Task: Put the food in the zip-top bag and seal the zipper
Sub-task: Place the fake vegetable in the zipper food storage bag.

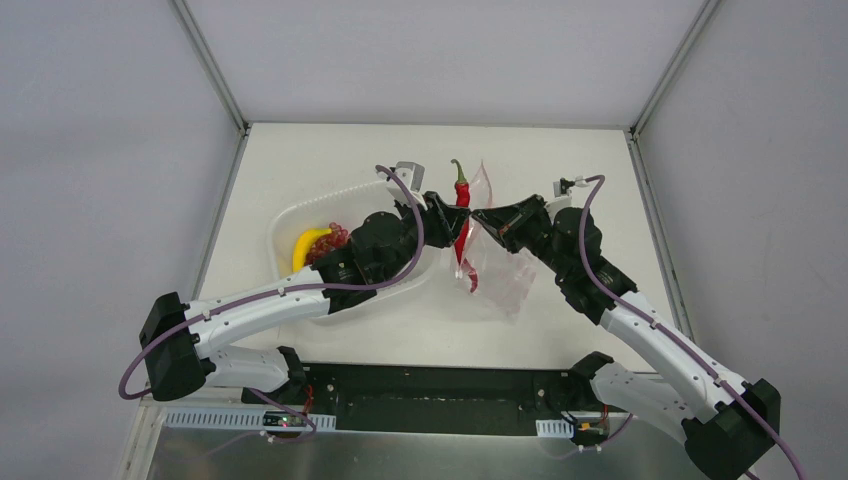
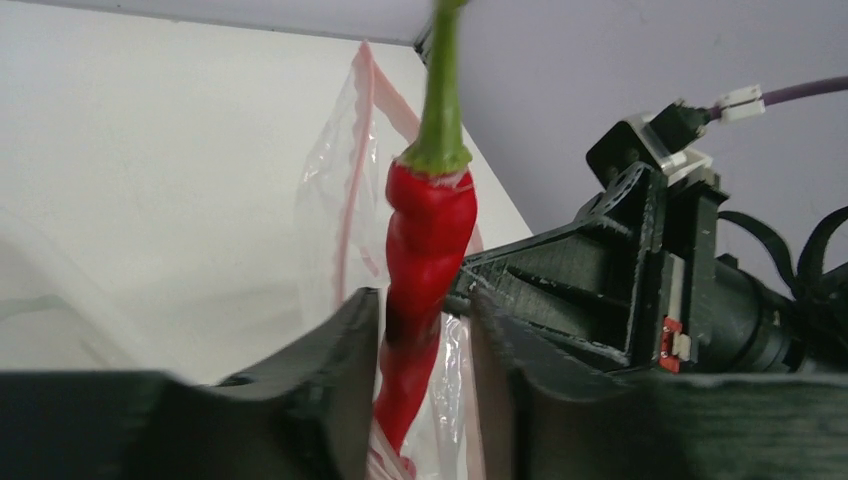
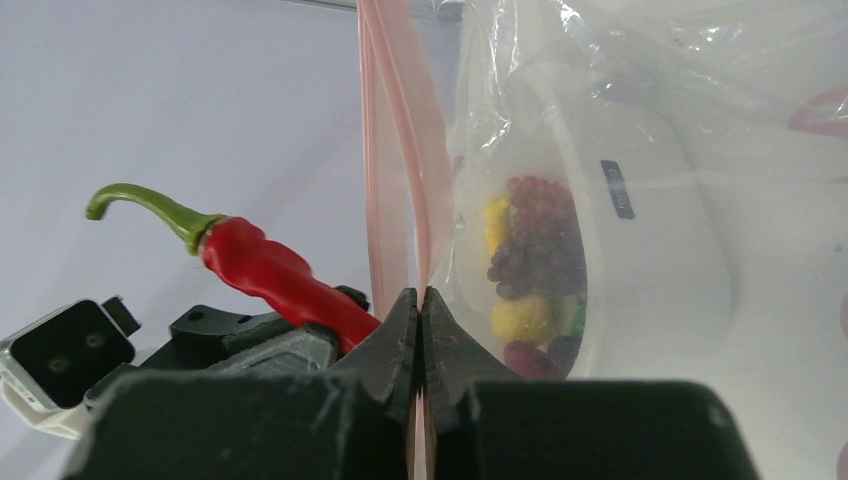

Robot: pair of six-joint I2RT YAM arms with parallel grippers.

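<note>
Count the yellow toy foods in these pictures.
2. The banana lies in the white tub; the round yellow fruit shows there too, seen through the zip-top bag. Others may be hidden.

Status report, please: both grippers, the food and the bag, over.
Left gripper slightly open around red chili, at the bag. Right gripper shut on its pink strip. Banana and grapes in the white tub.

Your left arm [image 1: 260, 300] stretches forward and inward to the left of the zip-top bag [image 1: 503, 278]; your left gripper [image 2: 425, 330], slightly open, has the red chili [image 2: 430, 240] mid-body between both fingers; your right arm [image 1: 640, 322] reaches in from the bag's right; your right gripper [image 3: 421, 320] pinches the zipper [image 3: 385, 150], fingertips pressed together; both grippers nearly meet at the bag's mouth.
</note>
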